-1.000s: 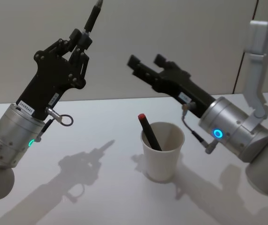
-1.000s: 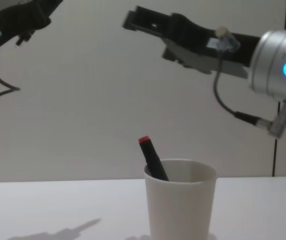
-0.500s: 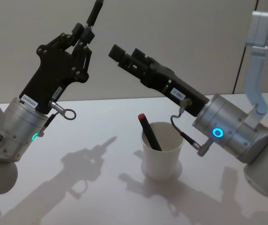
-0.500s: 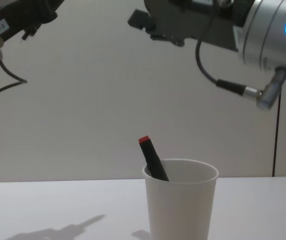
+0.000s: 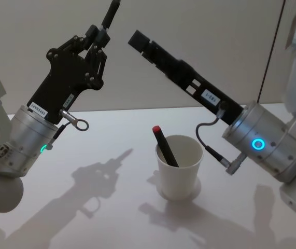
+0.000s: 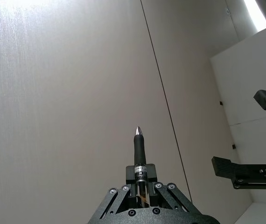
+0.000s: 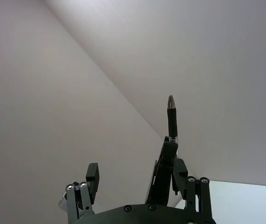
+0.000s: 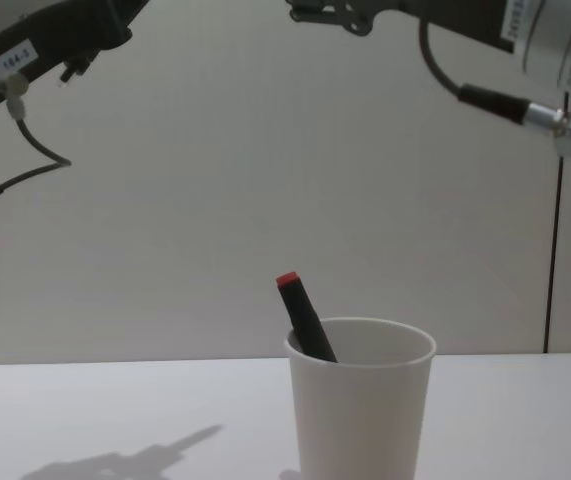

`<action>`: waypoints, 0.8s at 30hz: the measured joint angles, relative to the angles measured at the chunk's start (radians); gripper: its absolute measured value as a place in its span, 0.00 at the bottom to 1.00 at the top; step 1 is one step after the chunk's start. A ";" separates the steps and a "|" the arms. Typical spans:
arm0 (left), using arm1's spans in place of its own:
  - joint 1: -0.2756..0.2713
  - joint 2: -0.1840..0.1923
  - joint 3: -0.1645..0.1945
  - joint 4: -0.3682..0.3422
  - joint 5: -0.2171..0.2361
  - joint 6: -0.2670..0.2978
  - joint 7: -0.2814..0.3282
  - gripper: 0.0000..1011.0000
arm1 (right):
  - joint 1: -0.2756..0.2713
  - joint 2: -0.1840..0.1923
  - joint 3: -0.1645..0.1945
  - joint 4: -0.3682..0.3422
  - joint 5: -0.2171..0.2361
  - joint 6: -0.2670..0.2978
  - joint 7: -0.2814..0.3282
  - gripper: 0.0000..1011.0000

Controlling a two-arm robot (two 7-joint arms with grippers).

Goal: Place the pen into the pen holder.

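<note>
Above the table (image 5: 111,135), a pen (image 5: 110,14) was clamped tip-up by the left gripper (image 5: 98,35), apparently for handover to the right gripper (image 5: 139,39), fingers apart.

Matt paper pen holder (image 5: 179,179), smooth table (image 5: 122,136)

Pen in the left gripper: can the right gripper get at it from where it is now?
Probably yes. The right gripper is open and raised close beside the pen, whose upper end sticks free above the left gripper; nothing lies between them.
</note>
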 joint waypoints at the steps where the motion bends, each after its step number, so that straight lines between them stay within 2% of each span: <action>1: 0.001 0.000 0.000 -0.002 0.002 0.001 0.002 0.14 | 0.000 0.001 0.000 -0.001 0.007 0.001 -0.005 0.99; 11: 0.011 -0.001 -0.001 -0.020 0.030 0.018 0.028 0.14 | 0.013 0.001 -0.007 -0.013 0.041 0.002 -0.080 0.99; 24: 0.030 0.005 -0.007 -0.043 0.059 0.033 0.057 0.14 | 0.032 -0.013 -0.024 -0.013 0.054 -0.032 -0.167 0.99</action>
